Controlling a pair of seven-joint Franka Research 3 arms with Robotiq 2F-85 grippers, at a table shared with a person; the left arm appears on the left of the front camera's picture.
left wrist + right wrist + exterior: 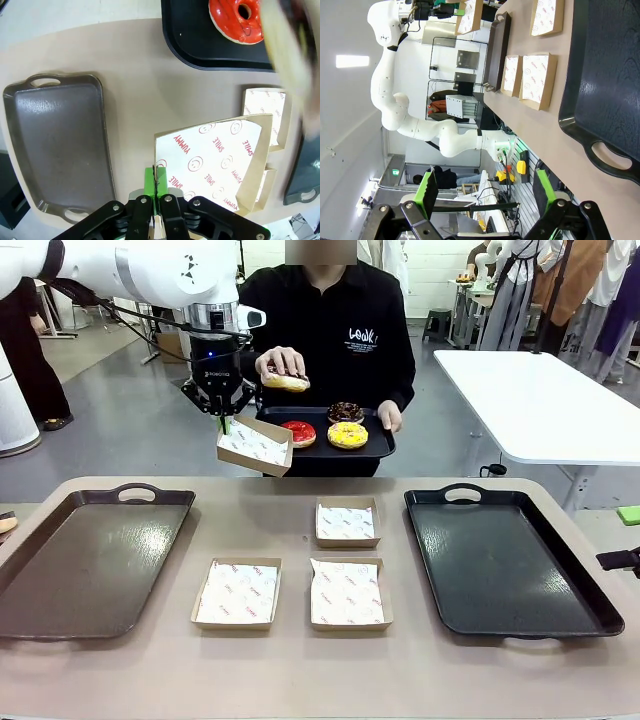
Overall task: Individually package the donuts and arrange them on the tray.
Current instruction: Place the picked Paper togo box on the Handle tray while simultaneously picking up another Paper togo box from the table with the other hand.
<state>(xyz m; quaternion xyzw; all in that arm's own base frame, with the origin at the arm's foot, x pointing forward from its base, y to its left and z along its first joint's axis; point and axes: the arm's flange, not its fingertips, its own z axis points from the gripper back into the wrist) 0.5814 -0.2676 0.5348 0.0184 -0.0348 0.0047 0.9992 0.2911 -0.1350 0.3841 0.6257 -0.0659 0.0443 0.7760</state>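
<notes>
- Nearest us in the front view, the front-left box (pixel 236 592) and the front-right box (pixel 348 592) sit side by side on the table (pixel 300 680), each lined with white printed paper. The rear box (pixel 347 522) is just behind the right one and lined the same.
- Flanking them, the left tray (pixel 90 560) and the right tray (pixel 505 560) lie flat, both dark.
- Up high, the left arm reaches past the far edge with its wrist pointing straight down. The left fingers (pixel 222 408) are pinched onto the rim of the lifted box (pixel 255 445), which hangs tilted in the air.
- Across the table, the person's one hand (pixel 390 417) carries a black serving tray (pixel 375 448). On it are the red donut (pixel 298 432), the yellow donut (pixel 348 435) and, behind them, the dark sprinkled donut (pixel 345 411).
- The other hand (pixel 285 362) holds the fourth donut (pixel 287 383) over that tray's left end, just beside the left fingers and above the lifted box.
- Left wrist view, looking down: the left fingers (pixel 156 192) are clamped together on the lifted box (pixel 210 155), green pads hugging the cardboard edge. Its liner reads YUMMY and SMILE.
- Beyond it, the red donut (pixel 237 20) rests on the serving tray (pixel 200 45), and the left tray (pixel 60 150) lies on the table below. A pale blur crosses the right side; I can't tell what it is.
- Right wrist view, rolled sideways: the right fingers (pixel 427 192) are spread wide with nothing between them, off the handle end of the right tray (pixel 610 75).
</notes>
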